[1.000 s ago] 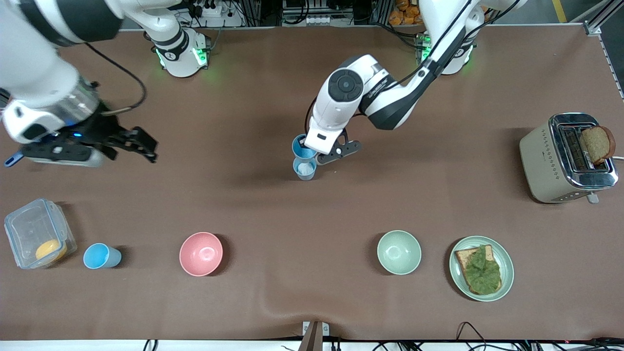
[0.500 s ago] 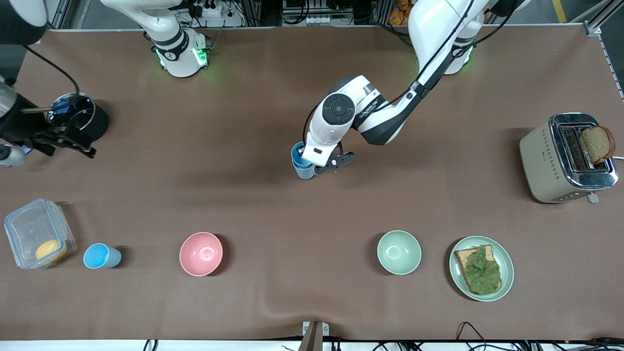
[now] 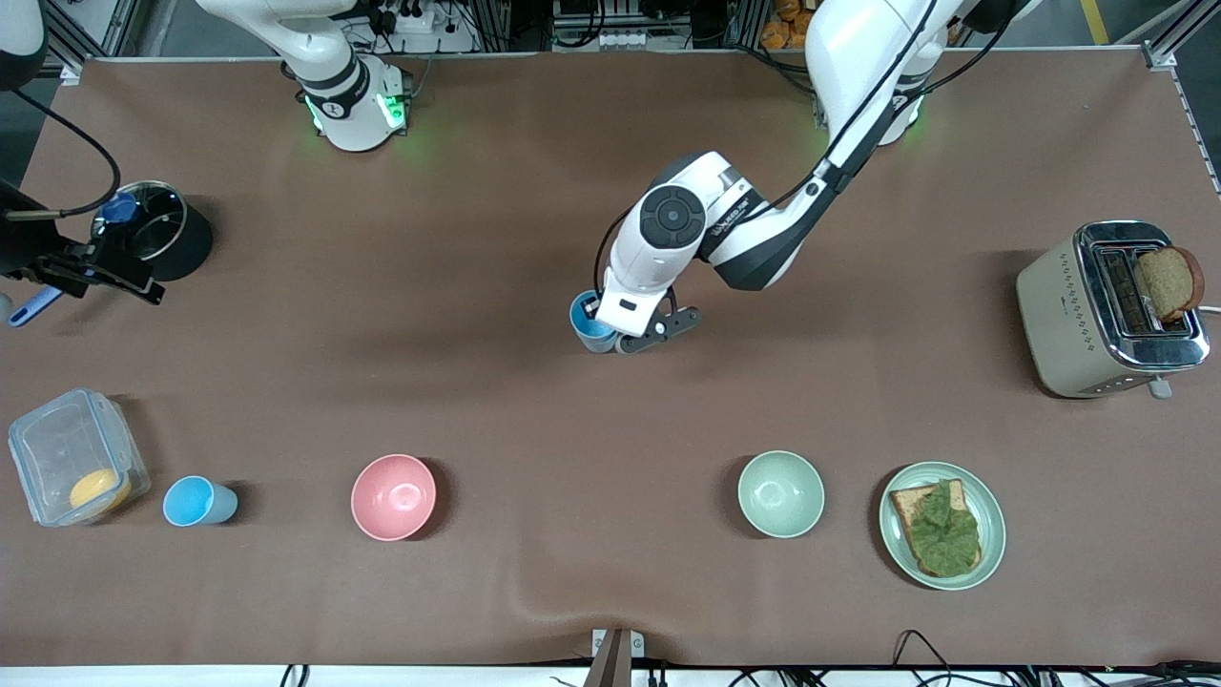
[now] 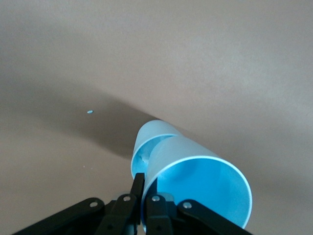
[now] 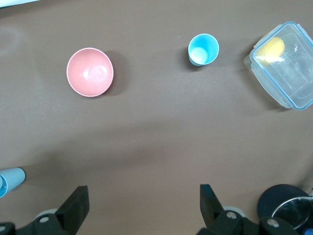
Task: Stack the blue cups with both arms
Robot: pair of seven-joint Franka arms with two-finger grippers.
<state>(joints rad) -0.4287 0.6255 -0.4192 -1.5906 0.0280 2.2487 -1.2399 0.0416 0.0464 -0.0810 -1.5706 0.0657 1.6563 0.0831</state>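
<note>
Two cups [image 3: 593, 324] now sit nested mid-desk; left claw [image 3: 637, 334] has lowered, still clenched on the upper cup [image 4: 195, 183]. Right claw [image 5: 142, 205], released, waits over the right arm's end of the desk. Third cup [image 3: 196, 502] remains unstacked.

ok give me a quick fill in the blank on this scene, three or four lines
1. The left gripper grips a blue cup by its ____.
2. That cup is nested in a second blue cup standing on the ____.
3. The third blue cup stands between the pink bowl and the clear ____.
4. The right gripper's fingers are ____.

Missing words: rim; table; container; open
</note>
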